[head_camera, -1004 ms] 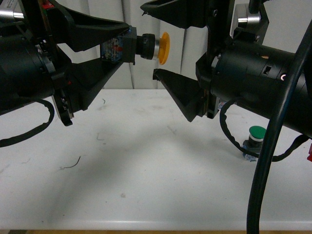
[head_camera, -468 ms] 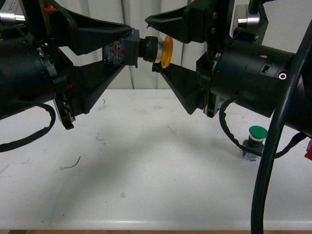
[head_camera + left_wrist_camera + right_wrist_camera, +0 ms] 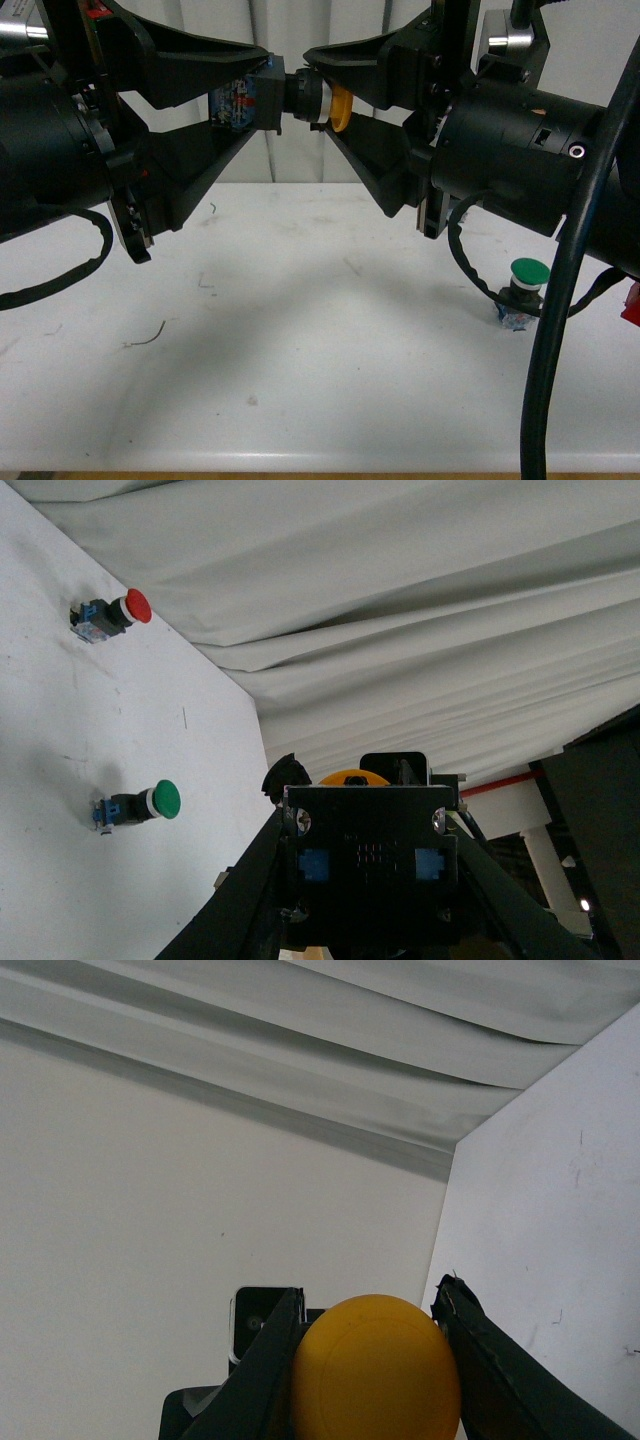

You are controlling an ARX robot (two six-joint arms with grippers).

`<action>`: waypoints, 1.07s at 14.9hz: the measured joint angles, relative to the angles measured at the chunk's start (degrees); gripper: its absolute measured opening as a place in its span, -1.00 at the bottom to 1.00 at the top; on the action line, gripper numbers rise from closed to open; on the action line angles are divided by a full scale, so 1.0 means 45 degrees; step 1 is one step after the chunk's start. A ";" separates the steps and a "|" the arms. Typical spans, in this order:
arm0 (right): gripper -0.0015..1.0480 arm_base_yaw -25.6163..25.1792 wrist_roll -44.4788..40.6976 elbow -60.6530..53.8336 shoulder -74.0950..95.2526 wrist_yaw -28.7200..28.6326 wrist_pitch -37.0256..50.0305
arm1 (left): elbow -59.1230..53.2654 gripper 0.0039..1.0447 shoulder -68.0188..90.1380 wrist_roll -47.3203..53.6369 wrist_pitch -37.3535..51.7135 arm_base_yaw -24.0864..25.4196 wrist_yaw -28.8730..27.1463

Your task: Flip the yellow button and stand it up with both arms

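Above the table [image 3: 300, 340], toward 12 o'clock, the yellow button [image 3: 302, 97] is held sideways: its base is clamped by the left end effector [image 3: 262, 95] from 9 o'clock, its cap pinched by the right end effector [image 3: 316, 92] from 3 o'clock. The handover is judged underway; a left release is called for next.

The left arm [image 3: 50, 150] and right arm [image 3: 520, 165] were held raised and level, facing each other. The left gripper [image 3: 262, 95] clamped the yellow button [image 3: 340, 108] by its base; the right gripper [image 3: 318, 95] pinched its cap.
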 joint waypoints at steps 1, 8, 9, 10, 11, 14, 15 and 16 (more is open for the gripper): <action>-0.31 -0.0005 0.0000 0.0000 0.0000 0.0000 0.0000 | -0.0005 -0.32 -0.0005 0.0000 0.0000 -0.0005 -0.0005; -0.31 -0.0379 0.0000 0.0073 -0.0155 0.0092 -0.0005 | -0.3895 0.88 -0.8272 0.3944 -0.5129 0.2943 -0.0714; -0.31 -0.0432 0.0000 0.0092 -0.0199 0.0087 0.0000 | -0.4158 0.88 -0.9714 0.4969 -0.6552 0.3254 -0.0826; -0.31 -0.0437 0.0000 0.0102 -0.0233 0.0087 0.0005 | -0.4313 0.88 -1.1137 0.6217 -0.7985 0.3599 -0.0933; -0.31 -0.0437 0.0000 0.0136 -0.0253 0.0087 0.0005 | -0.4454 0.86 -1.2522 0.7514 -0.9403 0.3954 -0.1141; -0.31 -0.0437 0.0000 0.0204 -0.0262 0.0087 -0.0005 | -0.5761 0.22 -1.6665 1.3692 -1.2784 0.3230 -0.6183; -0.31 -0.0432 0.0000 0.0223 -0.0325 0.0087 0.0000 | -0.5775 0.01 -1.6956 1.4732 -1.2803 0.3332 -0.6445; -0.31 -0.0423 0.0000 0.0267 -0.0398 0.0092 -0.0019 | -0.5804 -0.13 -1.7126 1.5149 -1.2862 0.3308 -0.6441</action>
